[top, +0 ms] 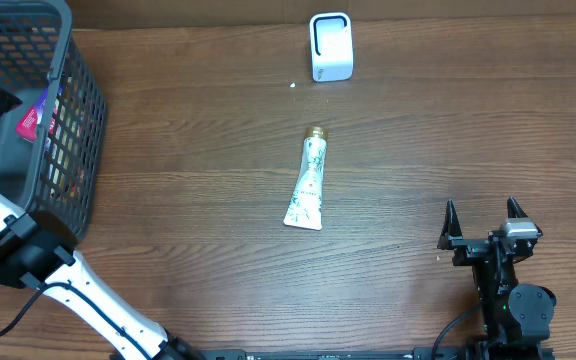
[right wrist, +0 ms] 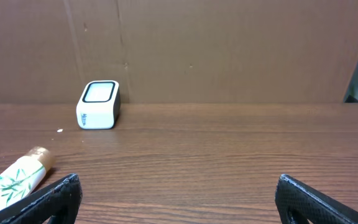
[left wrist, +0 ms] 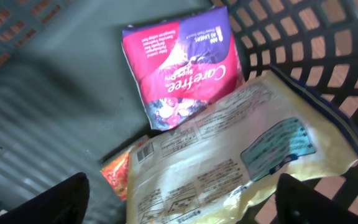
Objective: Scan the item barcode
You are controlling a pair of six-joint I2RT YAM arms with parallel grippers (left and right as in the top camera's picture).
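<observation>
Overhead view puts the white tube [top: 308,182] in the middle of the frame. It lies flat on the brown desk [top: 188,200], with its gold cap toward the top and its flat crimped end toward the bottom. It touches nothing, and bare wood surrounds it on every side. The white scanner [top: 330,46] stands near the top edge, well apart from the cap. At lower right is the right gripper [top: 482,212], its jaws wide with nothing between them. A broad strip of bare wood lies between it and the tube. At the left edge stands the grey basket [top: 73,130], and the left arm reaches inside it. Left wrist view shows the left gripper [left wrist: 182,199] with jaws wide, holding nothing. Under it lie a red Carefree pack [left wrist: 182,68], a pale yellow pouch [left wrist: 229,155] and an orange packet [left wrist: 114,174], close to the mesh wall at upper right.
</observation>
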